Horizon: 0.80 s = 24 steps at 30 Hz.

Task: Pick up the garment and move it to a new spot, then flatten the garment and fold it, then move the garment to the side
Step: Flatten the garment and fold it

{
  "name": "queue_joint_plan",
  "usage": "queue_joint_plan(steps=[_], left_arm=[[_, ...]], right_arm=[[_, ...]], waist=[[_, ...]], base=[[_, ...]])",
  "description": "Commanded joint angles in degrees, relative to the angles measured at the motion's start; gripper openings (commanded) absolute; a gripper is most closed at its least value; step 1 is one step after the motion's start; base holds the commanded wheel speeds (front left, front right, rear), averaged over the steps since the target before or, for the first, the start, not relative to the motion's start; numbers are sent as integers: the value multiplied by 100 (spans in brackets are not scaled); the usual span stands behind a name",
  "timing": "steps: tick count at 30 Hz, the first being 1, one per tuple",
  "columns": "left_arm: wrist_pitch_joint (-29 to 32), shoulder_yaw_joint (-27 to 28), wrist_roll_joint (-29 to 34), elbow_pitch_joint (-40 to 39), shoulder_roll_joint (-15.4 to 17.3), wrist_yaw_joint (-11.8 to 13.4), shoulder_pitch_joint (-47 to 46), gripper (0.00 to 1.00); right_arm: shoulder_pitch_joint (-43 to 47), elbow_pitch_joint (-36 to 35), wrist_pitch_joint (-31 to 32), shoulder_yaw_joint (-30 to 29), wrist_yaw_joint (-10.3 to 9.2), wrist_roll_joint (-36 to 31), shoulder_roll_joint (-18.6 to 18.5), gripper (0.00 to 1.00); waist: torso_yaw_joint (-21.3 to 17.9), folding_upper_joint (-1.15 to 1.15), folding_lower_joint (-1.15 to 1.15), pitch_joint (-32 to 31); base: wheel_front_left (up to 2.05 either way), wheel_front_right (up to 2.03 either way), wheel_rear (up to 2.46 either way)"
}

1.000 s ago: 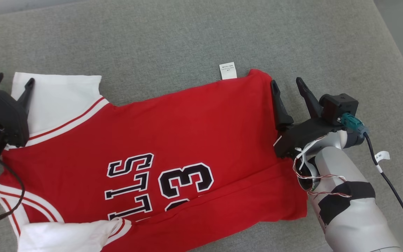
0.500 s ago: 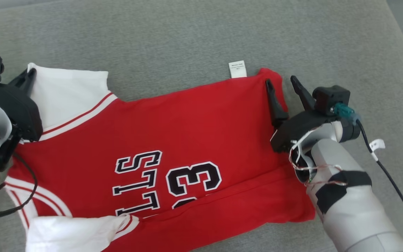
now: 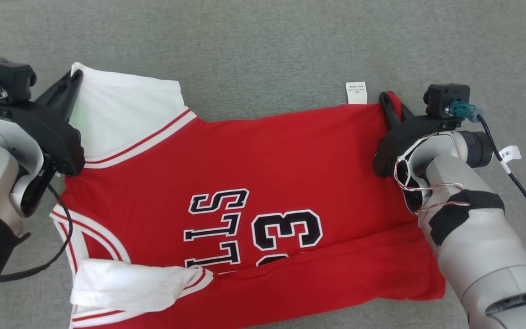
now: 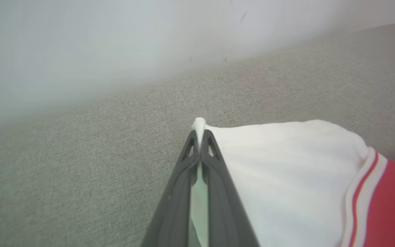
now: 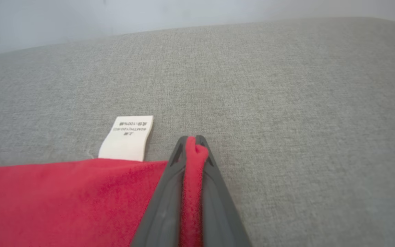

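Observation:
The garment (image 3: pixel 254 173) is a red jersey with white sleeves and black-and-white lettering, lying spread on grey fabric. My left gripper (image 3: pixel 76 75) is shut on the far corner of its white sleeve (image 4: pixel 279 164); in the left wrist view a bit of white cloth pokes out between the closed fingers (image 4: pixel 218 185). My right gripper (image 3: pixel 388 99) is shut on the garment's far red hem corner (image 5: pixel 192 154), with red cloth squeezed between its dark fingers (image 5: pixel 163 202). A white care label (image 3: pixel 355 92) (image 5: pixel 128 137) sticks out beside that corner.
The grey upholstered surface (image 3: pixel 254 50) stretches beyond the garment toward the far side. Another white sleeve (image 3: pixel 130 283) lies bunched at the near left. A black cable (image 3: pixel 514 173) trails from my right wrist.
Both grippers have closed on the garment, the left on the sleeve corner, the right on the hem corner. The head camera has shifted, so the whole garment sits further right in the picture.

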Motion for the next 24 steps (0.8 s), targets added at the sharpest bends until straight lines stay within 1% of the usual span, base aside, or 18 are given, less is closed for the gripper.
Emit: queue_joint_plan(steps=[1,6,11,15,17,19,21,24], left_arm=[[-100,-22,-113,13,20,9,-95,0],[-416,-33,-244,173,20,12,-181,0],[-693,-97,-334,232,-59,12,-69,0],[-924,-195,-423,102,-172,11,263,0],[-1057,-189,-452,-116,-184,11,582,0],[-1111,-115,-460,-322,-219,18,834,0],[-1135,-24,-409,-592,-240,73,1131,0],[-1138,329,-317,-1201,-229,213,1683,0]], right_arm=[[-118,122,-25,-29,-15,-26,-14,0],[-411,262,-376,-251,-16,-93,-194,0],[-317,295,-547,-321,-16,-175,-147,0],[16,288,-606,-297,-16,-62,-95,0],[335,102,-623,-254,-15,118,-87,0],[609,-126,-626,-215,-16,248,-155,0],[930,-404,-627,-178,-16,411,-286,0],[1404,-852,-628,-77,-15,642,-402,0]], waist=[[104,0,0,-17],[194,0,0,-158],[286,0,0,-370],[388,0,0,-666],[469,0,0,-886],[541,0,0,-1024],[626,0,0,-1143],[731,0,0,-1281]], base=[[0,0,0],[0,0,0],[0,0,0],[0,0,0],[0,0,0],[0,0,0],[0,0,0],[0,0,0]])
